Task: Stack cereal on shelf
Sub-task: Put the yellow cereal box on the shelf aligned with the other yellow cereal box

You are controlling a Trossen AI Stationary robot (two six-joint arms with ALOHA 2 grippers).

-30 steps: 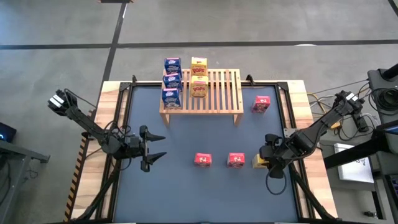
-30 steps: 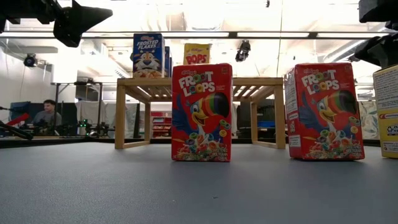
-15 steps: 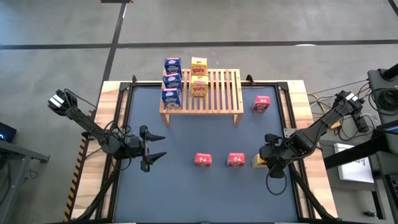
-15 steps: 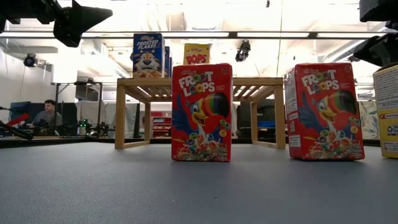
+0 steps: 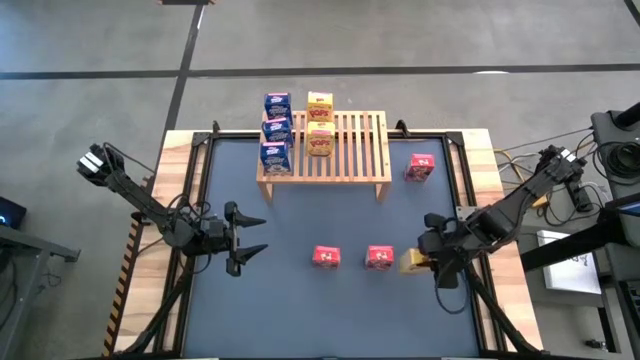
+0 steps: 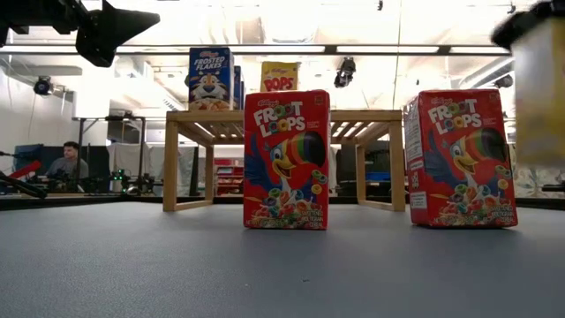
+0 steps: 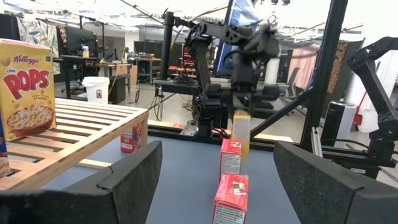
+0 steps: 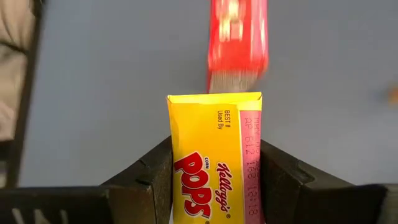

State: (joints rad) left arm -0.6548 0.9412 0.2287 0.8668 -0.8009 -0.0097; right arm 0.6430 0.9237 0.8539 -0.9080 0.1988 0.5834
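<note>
The right gripper [image 5: 428,260] clamps a yellow Corn Pops box [image 8: 215,163] by its two broad faces, holding it off the table just beside the nearer red Froot Loops box [image 5: 379,257]. The box's top flap reads "Best if used by" beside red lettering. The left gripper [image 5: 252,238] hovers wide open and empty, well apart from the wooden shelf [image 5: 352,140].
</note>
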